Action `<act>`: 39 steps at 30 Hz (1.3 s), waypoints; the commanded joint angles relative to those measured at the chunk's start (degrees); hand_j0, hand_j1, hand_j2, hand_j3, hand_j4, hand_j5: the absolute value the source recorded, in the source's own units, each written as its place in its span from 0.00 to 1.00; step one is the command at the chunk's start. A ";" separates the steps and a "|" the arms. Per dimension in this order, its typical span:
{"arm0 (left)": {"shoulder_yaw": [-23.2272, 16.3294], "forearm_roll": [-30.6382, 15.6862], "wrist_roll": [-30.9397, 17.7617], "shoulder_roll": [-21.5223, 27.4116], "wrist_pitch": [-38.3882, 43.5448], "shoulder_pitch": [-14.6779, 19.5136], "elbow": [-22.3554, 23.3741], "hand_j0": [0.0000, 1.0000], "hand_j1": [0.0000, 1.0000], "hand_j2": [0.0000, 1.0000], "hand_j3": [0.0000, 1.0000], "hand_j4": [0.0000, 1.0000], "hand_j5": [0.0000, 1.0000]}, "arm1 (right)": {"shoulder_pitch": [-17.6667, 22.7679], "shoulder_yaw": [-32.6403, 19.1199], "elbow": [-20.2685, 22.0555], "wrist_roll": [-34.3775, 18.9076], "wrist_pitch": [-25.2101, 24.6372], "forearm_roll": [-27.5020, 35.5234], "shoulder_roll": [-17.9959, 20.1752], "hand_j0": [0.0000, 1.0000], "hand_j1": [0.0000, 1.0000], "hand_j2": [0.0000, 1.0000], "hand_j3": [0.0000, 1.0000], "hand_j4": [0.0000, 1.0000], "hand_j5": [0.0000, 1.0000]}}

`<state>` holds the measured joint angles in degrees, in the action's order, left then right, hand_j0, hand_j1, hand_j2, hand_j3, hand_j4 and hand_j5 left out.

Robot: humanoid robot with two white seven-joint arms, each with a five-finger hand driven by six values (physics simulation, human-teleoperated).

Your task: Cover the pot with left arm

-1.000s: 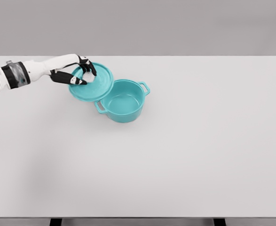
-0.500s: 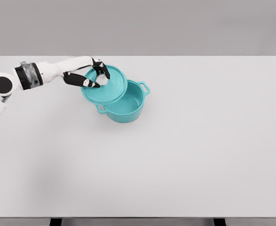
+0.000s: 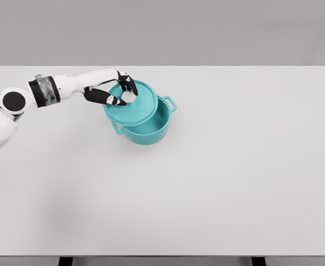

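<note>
Teal pot (image 3: 146,123) sat on white table (image 3: 217,177), left of center toward the far edge, w/ side handles front-left and back-right. Teal lid (image 3: 135,104) was tilted over pot's left part, covering most of the opening; right side of opening was uncovered, interior visible. Left hand (image 3: 118,91) was closed on lid's knob, dark fingers (image 3: 111,99) curled around it from pot's left. White left arm reached in from pot's left.
</note>
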<state>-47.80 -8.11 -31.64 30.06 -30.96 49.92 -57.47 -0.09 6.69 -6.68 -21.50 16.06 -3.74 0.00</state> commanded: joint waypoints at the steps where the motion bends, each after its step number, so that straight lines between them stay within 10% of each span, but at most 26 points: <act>1: 0.08 -0.42 0.09 -0.61 0.11 0.00 -0.01 0.51 0.51 0.51 0.51 0.51 0.51 | 0.00 -0.01 0.00 -0.03 0.03 -0.03 0.00 1.00 1.00 1.00 1.00 1.00 1.00; 39: -0.10 0.02 0.26 -2.55 0.55 -1.41 0.52 0.52 0.52 0.52 0.52 0.52 0.52 | 0.00 -0.01 0.00 -0.03 0.03 0.05 0.00 1.00 1.00 1.00 1.00 1.00 1.00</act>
<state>-47.94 -7.67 -31.40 27.57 -30.56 48.52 -56.94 -0.09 6.69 -6.68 -21.51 16.06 -3.73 0.00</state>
